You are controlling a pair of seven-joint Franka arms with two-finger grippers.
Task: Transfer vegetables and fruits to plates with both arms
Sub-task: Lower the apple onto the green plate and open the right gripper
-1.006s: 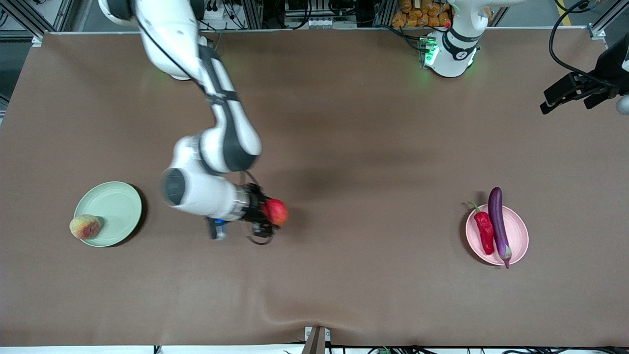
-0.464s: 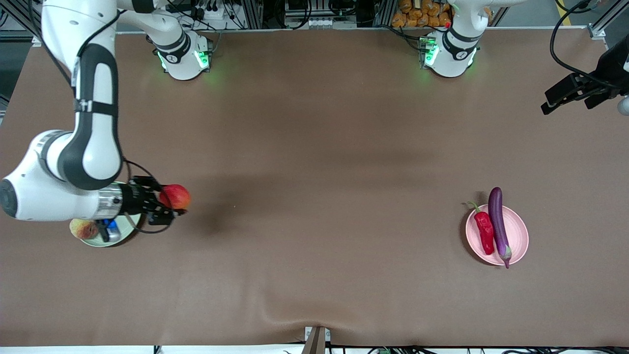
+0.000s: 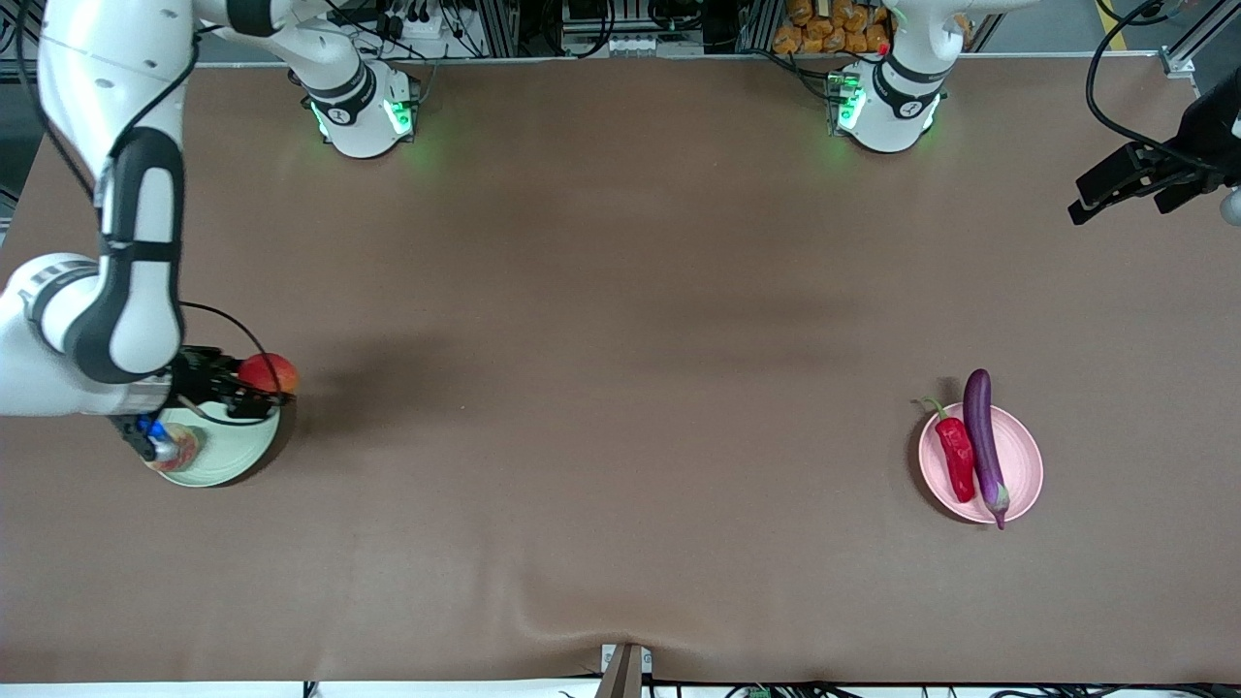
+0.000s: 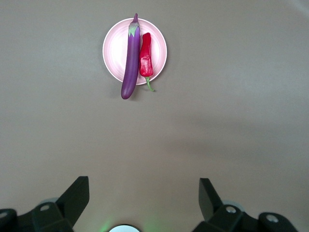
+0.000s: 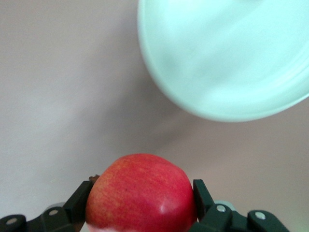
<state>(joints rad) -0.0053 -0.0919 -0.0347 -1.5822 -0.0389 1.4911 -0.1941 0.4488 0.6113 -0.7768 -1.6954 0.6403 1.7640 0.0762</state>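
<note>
My right gripper [image 3: 257, 380] is shut on the round red apple [image 3: 270, 372], which hangs near the rim of the pale green plate [image 3: 233, 456] at the right arm's end of the table. In the right wrist view the apple [image 5: 142, 193] fills the space between the fingers, with the green plate [image 5: 227, 58] beyond it to the upper right. The peach [image 3: 181, 447] lies on that plate, mostly hidden by my right wrist. The purple eggplant [image 3: 982, 436] and red chili [image 3: 957, 454] lie side by side on the pink plate [image 3: 1025, 460]. My left gripper [image 3: 1129, 184] waits open, high over the table's edge at the left arm's end.
The left wrist view looks down on the pink plate [image 4: 112, 48] with the eggplant [image 4: 131, 63] and chili [image 4: 146, 60], and on bare brown cloth between the open fingers [image 4: 77, 195]. Both arm bases [image 3: 359, 111] stand along the edge farthest from the front camera.
My right arm has carried the apple from over the table's middle toward the right arm's end, near the green plate's rim. The left arm has not moved.
</note>
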